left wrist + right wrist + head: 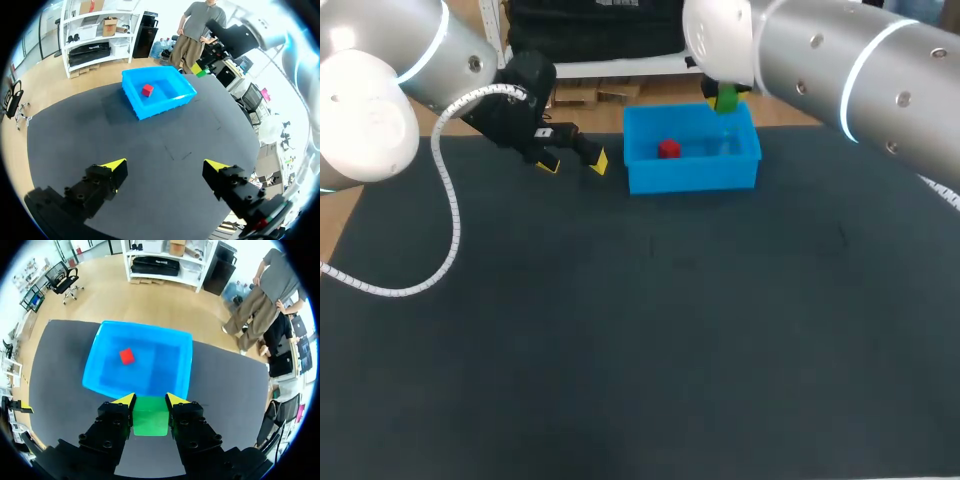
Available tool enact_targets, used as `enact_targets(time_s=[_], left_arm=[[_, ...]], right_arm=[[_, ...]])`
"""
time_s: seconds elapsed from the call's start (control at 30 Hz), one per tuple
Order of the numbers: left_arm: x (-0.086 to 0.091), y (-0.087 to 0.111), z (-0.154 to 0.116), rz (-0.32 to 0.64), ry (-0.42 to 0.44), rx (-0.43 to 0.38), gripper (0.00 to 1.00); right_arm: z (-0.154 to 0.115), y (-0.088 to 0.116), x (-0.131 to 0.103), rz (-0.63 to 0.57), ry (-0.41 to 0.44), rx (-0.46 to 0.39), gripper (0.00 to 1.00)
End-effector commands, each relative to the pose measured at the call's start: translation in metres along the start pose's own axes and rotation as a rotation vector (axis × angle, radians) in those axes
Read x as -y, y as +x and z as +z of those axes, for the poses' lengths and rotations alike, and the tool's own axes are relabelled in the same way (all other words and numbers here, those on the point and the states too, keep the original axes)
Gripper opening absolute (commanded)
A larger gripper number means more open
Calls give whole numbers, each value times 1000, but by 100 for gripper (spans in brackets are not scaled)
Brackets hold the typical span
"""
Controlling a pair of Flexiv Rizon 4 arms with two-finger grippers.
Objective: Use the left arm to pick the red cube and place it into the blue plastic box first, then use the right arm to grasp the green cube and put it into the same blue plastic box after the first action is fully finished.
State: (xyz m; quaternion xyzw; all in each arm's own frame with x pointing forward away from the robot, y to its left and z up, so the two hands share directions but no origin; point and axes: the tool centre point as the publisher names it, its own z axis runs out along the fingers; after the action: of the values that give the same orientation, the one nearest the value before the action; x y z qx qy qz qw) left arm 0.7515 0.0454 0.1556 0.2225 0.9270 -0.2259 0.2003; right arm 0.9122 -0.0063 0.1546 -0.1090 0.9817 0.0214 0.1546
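You can see the red cube (pixel 668 150) lying inside the blue plastic box (pixel 692 178), upper middle of the frame. Your right gripper (pixel 150 399) clamps the green cube (pixel 151 422) above the box's far right corner. Your left gripper (pixel 573 163) hangs spread and empty, just left of the box.

This looks like a robotics lab. Two silver-grey jointed arms, the left arm (pixel 380 90) and the right arm (pixel 840 70), work over a dark matted surface (pixel 620 350) set with plain test props: a blue plastic box (pixel 690 178), a red cube (pixel 668 150) and a green cube (pixel 726 100).
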Motion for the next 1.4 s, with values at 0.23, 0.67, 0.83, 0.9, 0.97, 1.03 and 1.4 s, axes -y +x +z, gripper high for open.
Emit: enact_targets(time_s=[0.23, 0.67, 0.83, 0.9, 0.97, 1.03, 1.4], left_arm=[[-1, 1, -1, 2, 4, 3, 100], [-1, 1, -1, 2, 4, 3, 100], [-1, 1, -1, 2, 4, 3, 100], [-1, 1, -1, 2, 4, 3, 100], [-1, 1, -1, 2, 4, 3, 100], [-1, 1, -1, 2, 4, 3, 100], [-1, 1, -1, 2, 4, 3, 100]], right_arm=[[15, -12, 2, -4, -7, -122, 0], [29, -17, 3, -2, -20, -54, 0], [32, -22, 4, -3, -20, -40, 0], [35, -23, 3, -5, -21, -33, 0], [38, -24, 3, -6, -21, -29, 0], [40, -25, 3, -8, -24, -18, 0], [55, -28, 3, -7, -31, 22, 0]])
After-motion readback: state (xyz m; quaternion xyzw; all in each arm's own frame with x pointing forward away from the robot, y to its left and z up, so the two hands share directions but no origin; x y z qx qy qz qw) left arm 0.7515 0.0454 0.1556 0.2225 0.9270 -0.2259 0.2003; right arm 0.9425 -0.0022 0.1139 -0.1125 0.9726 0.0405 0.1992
